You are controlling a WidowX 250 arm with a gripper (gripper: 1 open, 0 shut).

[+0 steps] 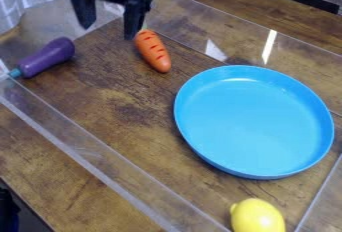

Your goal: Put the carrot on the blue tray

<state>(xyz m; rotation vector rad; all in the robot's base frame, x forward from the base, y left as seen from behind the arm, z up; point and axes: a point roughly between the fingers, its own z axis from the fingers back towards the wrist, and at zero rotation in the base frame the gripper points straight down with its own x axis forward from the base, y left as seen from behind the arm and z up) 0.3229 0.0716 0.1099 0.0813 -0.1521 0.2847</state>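
The orange carrot (pixel 154 51) is against the wooden tabletop, its tip pointing toward the blue tray (pixel 254 119). It is left of the tray's rim and outside it. I cannot tell whether it rests on the wood or is in the air. My gripper (pixel 110 12) hangs above and to the left of the carrot, near the top edge of the view. It is open, with nothing between its dark fingers (pixel 134 18), and is not touching the carrot. The tray holds nothing.
A purple eggplant toy (pixel 47 56) lies at the left. A yellow lemon (pixel 257 217) sits at the bottom edge below the tray. A clear plastic wall (pixel 80 151) runs along the table's front left.
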